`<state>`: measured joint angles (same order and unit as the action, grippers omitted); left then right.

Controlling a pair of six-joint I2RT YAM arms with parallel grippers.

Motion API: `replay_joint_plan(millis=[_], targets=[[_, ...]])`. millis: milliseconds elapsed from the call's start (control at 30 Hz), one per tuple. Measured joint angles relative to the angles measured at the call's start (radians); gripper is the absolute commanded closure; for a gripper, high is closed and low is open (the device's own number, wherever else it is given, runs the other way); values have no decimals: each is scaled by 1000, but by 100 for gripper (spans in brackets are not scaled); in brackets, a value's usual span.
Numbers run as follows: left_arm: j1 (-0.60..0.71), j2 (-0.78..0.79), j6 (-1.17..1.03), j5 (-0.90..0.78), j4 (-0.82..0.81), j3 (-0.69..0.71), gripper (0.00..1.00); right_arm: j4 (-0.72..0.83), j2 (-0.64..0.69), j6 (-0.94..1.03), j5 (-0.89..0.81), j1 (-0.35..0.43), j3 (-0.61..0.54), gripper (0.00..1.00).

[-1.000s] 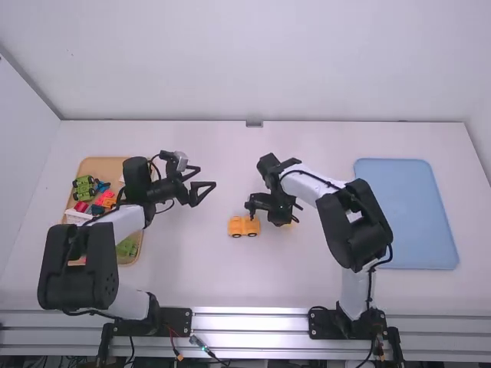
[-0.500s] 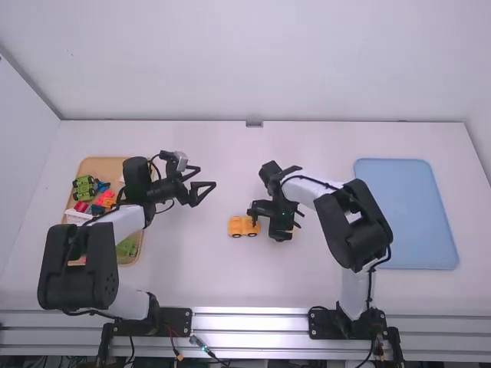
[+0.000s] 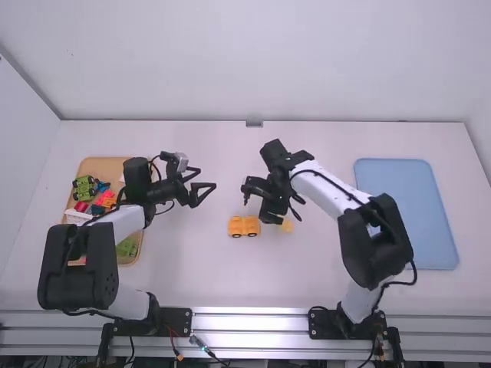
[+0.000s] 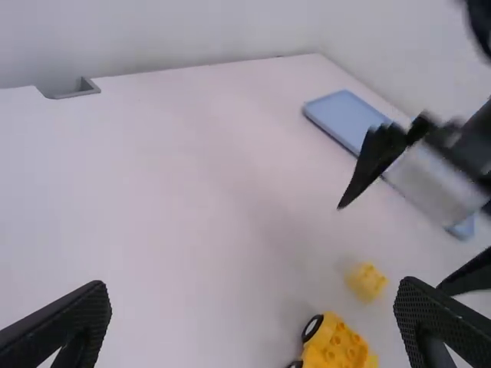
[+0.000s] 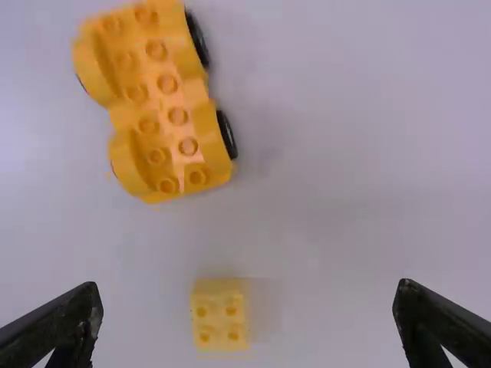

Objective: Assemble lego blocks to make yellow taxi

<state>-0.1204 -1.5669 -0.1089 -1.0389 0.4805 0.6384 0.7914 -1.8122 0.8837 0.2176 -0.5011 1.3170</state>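
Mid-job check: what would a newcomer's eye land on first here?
Probably the bright yellow car base near the middle of the table, with a small yellow block lying apart beside it. The open right hand hovers over that spot. Then come the big blue mat at right and the tan tray of colourful toys at left.

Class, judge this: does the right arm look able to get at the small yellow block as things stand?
Probably yes: its jaws stand open near the small yellow block, nothing lies on top of that block, and the wheeled yellow base stands apart from it, leaving a gap.
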Motion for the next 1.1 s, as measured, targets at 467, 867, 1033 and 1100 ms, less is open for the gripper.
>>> replay_joint_plan(millis=[467,867,1033,1100], targets=[[69,0,-554,-141,-343,0,1,-314,185,169,351,249,-295,1],[175,0,-785,-90,-317,-62,1,-715,185,215,460,281,-559,1],[176,0,-842,-83,-163,-165,1,-813,185,219,506,269,-626,1],[176,0,-840,-83,-128,-181,1,-823,185,225,531,278,-640,1]])
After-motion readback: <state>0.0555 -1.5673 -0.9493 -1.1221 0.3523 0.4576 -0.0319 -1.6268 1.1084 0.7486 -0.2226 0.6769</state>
